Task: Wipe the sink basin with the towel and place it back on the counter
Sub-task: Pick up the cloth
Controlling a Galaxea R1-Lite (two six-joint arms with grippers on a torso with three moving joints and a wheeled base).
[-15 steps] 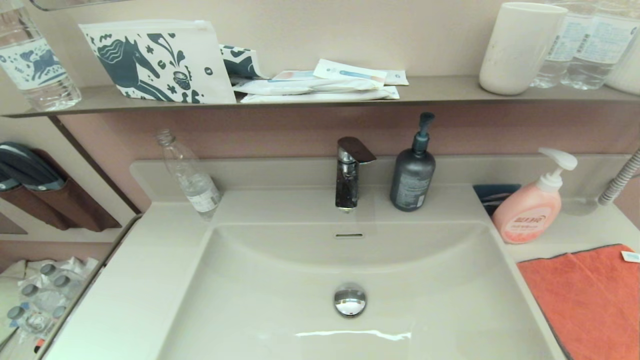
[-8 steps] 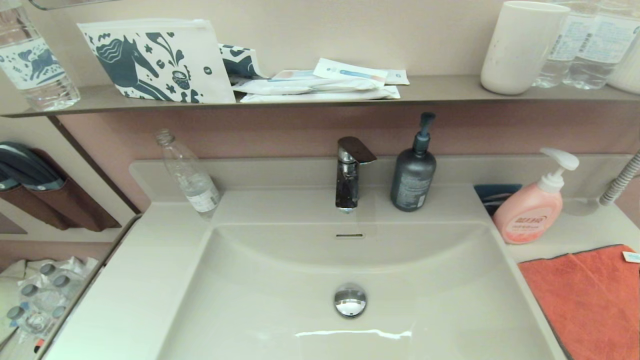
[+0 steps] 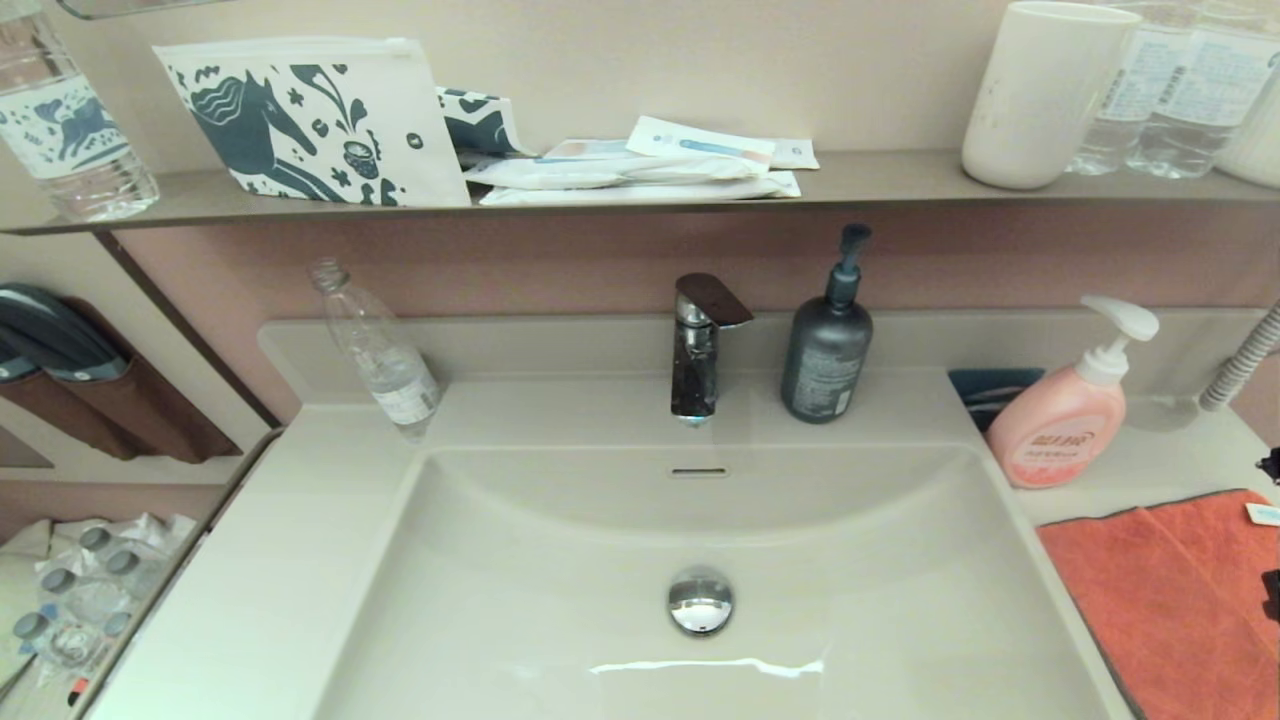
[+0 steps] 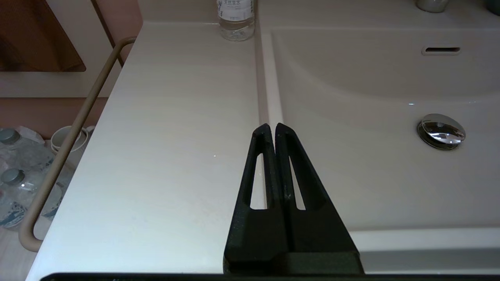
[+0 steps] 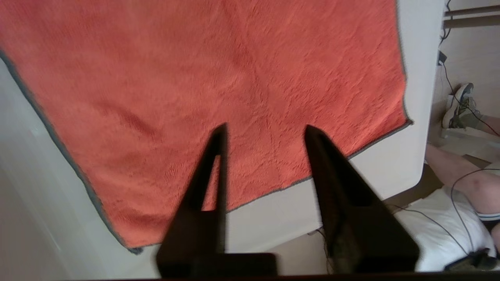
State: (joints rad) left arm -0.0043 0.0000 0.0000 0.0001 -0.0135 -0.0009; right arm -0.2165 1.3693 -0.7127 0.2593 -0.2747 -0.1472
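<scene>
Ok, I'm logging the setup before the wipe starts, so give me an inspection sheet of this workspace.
Surface: counter pale, bare on the left side.
Job's things: towel spread flat on the counter right of the sink basin; basin holds only its drain stopper.
Clutter: clear bottle, dark pump bottle, pink soap bottle, faucet; shelf with pouch, packets, white cup.
Grippers: right gripper above the towel, fingers open; left gripper over the counter at the basin's left rim, shut.
Cables: loose wires off the counter.
Surroundings: bottles below left.
</scene>
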